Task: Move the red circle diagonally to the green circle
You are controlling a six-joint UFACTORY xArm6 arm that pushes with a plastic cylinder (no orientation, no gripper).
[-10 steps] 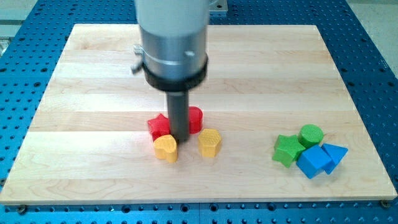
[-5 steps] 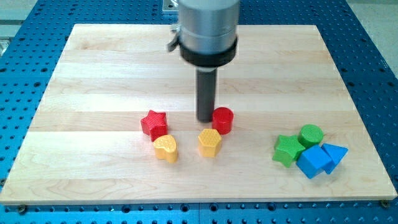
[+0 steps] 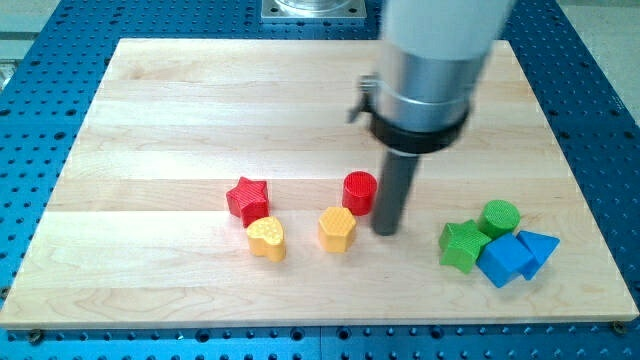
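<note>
The red circle (image 3: 359, 192) stands near the middle of the wooden board (image 3: 150, 120). My tip (image 3: 386, 231) rests on the board just to the lower right of the red circle, close to it but apart, between it and the green blocks. The green circle (image 3: 499, 217) stands at the view's right, touching a green star (image 3: 463, 244) and a blue block.
A red star (image 3: 247, 200) sits left of the red circle. A yellow heart (image 3: 266, 238) and a yellow hexagon-like block (image 3: 337, 228) lie below them. A blue cube (image 3: 505, 259) and a blue triangle (image 3: 538, 248) lie below the green circle.
My tip moved from the left of the red circle to its lower right. Earlier it pushed the red circle rightward, away from the red star. The red star shifted slightly left; the other blocks stayed put.
</note>
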